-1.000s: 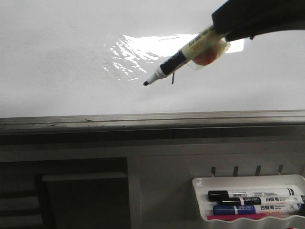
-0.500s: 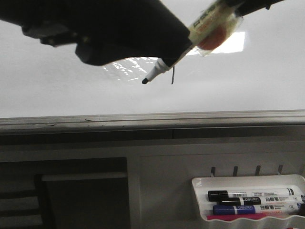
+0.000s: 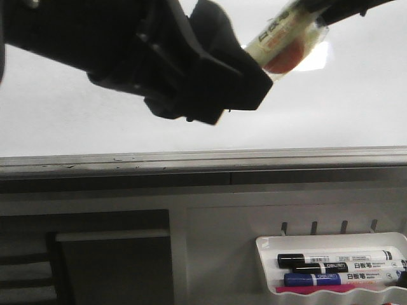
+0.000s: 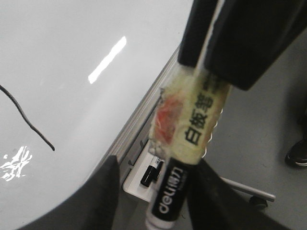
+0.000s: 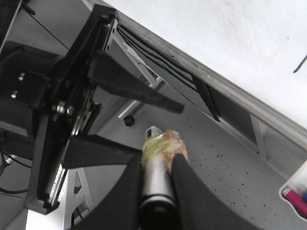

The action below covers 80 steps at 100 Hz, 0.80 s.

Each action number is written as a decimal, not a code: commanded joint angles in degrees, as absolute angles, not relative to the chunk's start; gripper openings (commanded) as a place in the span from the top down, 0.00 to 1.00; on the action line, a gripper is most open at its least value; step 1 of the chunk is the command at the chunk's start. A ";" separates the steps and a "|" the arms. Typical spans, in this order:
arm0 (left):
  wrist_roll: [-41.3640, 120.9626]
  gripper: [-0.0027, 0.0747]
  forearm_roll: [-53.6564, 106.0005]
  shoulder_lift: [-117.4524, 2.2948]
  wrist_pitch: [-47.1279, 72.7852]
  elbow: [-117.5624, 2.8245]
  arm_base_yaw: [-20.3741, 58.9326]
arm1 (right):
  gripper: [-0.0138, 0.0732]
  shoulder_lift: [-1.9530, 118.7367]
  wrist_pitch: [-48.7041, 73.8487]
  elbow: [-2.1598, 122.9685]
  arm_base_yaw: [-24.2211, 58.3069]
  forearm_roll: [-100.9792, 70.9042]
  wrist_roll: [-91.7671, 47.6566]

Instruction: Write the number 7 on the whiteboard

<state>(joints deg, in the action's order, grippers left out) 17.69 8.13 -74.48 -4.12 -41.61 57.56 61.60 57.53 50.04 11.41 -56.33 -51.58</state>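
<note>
the right end effector [image 5: 156, 191] pinches a black marker [image 4: 189, 143] wrapped in yellow tape. the left end effector [image 5: 163, 129] is spread wide, with one finger on each side of the marker. a thin black line [image 4: 24, 117] is on the whiteboard [image 3: 331, 121].

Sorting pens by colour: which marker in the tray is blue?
The lower marker in the marker tray, dark blue cap; the upper marker has a black cap.
</note>
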 commanded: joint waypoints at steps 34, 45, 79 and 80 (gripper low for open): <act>17.28 0.99 7.91 -73.17 -8.52 -43.71 57.98 | 0.60 60.44 58.30 51.98 11.18 -59.07 -51.90; 17.28 0.99 8.21 -73.17 -8.41 -43.71 57.60 | 0.29 60.44 57.63 52.38 11.18 -59.07 -51.90; 17.28 0.99 25.91 -66.04 -8.52 -43.09 47.69 | 0.29 55.37 56.88 58.88 7.02 -52.65 -51.90; 17.28 0.99 26.45 -65.54 -8.62 -42.87 47.42 | 0.30 55.17 56.88 58.90 6.61 -52.64 -51.90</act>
<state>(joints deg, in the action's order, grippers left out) 18.09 19.17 -69.89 -3.85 -41.71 50.29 57.98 58.02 56.75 8.76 -51.48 -51.49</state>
